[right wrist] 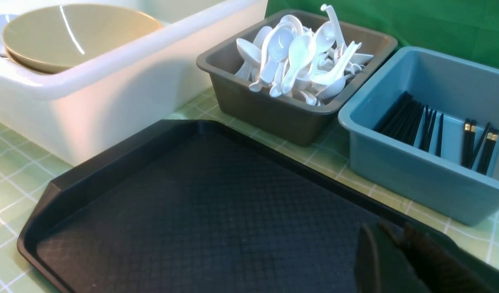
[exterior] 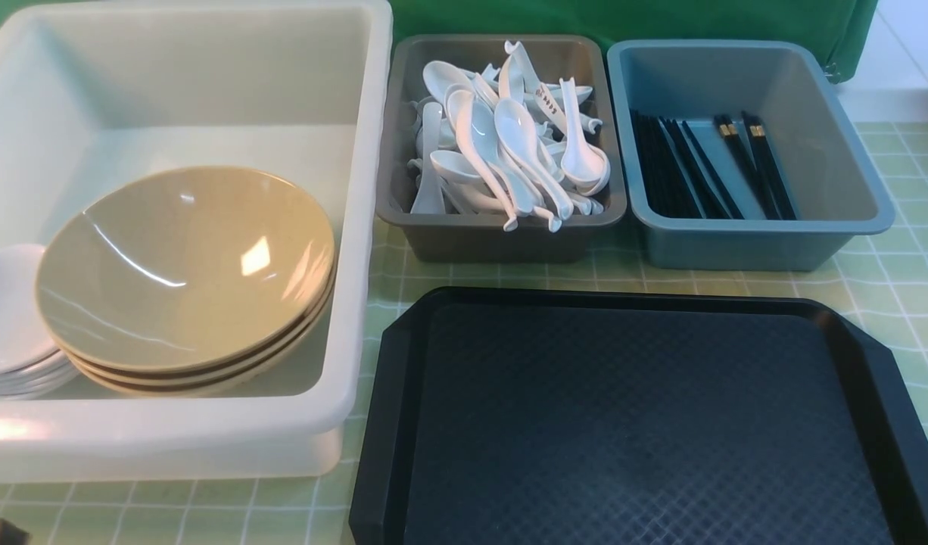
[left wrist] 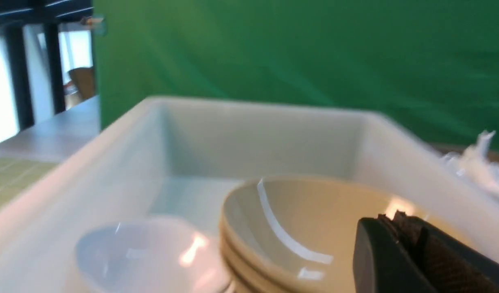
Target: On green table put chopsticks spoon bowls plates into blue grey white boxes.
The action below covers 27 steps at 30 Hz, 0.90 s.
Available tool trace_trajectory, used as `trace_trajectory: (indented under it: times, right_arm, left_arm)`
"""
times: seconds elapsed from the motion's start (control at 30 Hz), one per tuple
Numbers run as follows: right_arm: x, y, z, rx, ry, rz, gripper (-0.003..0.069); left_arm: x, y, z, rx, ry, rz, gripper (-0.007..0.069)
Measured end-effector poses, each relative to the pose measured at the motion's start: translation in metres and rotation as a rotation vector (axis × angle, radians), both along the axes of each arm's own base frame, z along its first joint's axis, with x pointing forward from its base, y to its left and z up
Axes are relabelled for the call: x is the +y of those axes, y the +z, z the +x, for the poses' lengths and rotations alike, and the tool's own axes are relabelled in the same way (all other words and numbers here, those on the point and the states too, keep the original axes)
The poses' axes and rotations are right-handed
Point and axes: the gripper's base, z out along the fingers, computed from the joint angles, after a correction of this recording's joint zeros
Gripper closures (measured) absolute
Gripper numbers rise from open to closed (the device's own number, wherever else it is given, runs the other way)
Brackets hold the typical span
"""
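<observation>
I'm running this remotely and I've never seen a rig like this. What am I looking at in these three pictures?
It's a robot with two arms, each ending in a claw. The front view looks forward from between the arms; the other two come from cameras on its wrists. On the green checked surface stand a white box with beige bowls and white dishes, a grey-brown box of white spoons, a blue box of black chopsticks, and a black tray. The left claw is shut; the right claw is nearly shut. Neither visibly holds anything.
</observation>
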Motion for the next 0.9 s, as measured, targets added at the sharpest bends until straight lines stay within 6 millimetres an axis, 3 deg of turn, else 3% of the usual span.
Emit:
trace_trajectory:
  times: [0.23, 0.9]
  right_arm:
    - [0.0, 0.0, 0.0, 0.0, 0.0, 0.0, 0.0568]
    - [0.0, 0.0, 0.0, 0.001, -0.003, 0.001, 0.0545]
  left_arm:
    - [0.002, -0.037, -0.001, 0.272, 0.019, -0.009, 0.0626]
    - [-0.003, -0.038, -0.001, 0.279, -0.075, 0.004, 0.0626]
